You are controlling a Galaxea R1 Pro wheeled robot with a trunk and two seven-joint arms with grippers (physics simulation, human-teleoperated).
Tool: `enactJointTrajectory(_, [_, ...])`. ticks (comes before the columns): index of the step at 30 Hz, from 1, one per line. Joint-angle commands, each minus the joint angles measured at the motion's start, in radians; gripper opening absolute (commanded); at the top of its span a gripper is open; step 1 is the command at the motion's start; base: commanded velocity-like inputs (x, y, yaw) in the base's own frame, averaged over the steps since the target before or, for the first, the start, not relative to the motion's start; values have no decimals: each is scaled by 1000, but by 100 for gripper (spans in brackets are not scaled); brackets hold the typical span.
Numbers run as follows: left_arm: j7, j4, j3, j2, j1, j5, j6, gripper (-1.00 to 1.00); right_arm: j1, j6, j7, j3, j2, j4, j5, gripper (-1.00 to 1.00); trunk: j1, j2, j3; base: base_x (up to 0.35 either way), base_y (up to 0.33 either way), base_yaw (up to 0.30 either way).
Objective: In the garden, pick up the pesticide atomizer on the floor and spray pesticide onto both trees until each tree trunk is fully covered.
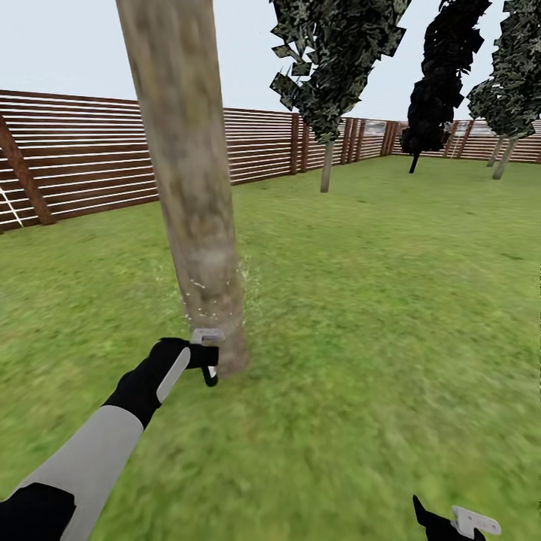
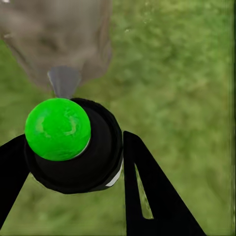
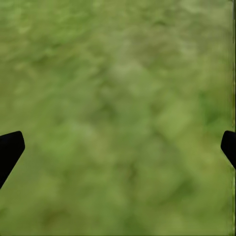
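while the left gripper [image 2: 73, 162] clamps its black fingers on the small black cylindrical pesticide atomizer [image 2: 91, 157] with a green cap, held at the base of the pale mottled tree trunk [image 1: 191, 195], the bottle looks light, rigid and smooth, best gripped mid-body; the right gripper [image 3: 118, 147] hangs wide open, empty, above grass [image 3: 118, 73].

A brown slatted wooden fence [image 1: 83, 150] runs behind the lawn, far beyond the left fingers [image 1: 213, 373], with a slanted brace post [image 1: 22, 173] leaning against it at that side. Farther along, an all-black tree [image 1: 436, 83] with a thin black trunk stands near the fence's far corner, well apart from both pairs of fingers. Above the fence hangs a pale grey sky [image 1: 68, 45].
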Motion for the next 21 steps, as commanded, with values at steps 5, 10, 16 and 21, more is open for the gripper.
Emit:
enactJointTrajectory(5, [4, 2, 3, 1, 0, 67, -3, -100, 0, 0, 0, 0, 0, 0, 0, 100, 0, 0, 0, 8, -271, 0])
enactJointTrajectory(10, [10, 153, 6, 19, 3, 67, -94, -100, 0, 0, 0, 0, 0, 0, 0, 100, 0, 0, 0, -6, -272, 0])
enactJointTrajectory(16, [16, 234, 33, 91, 10, 68, -241, -100, 0, 0, 0, 0, 1, 0, 0, 100, 0, 0, 0, -25, -270, 0])
enactJointTrajectory(21, [17, 254, 59, 107, 11, 66, -271, -100, 0, 0, 0, 0, 1, 0, 0, 100, 0, 0, 0, 0, -253, 131])
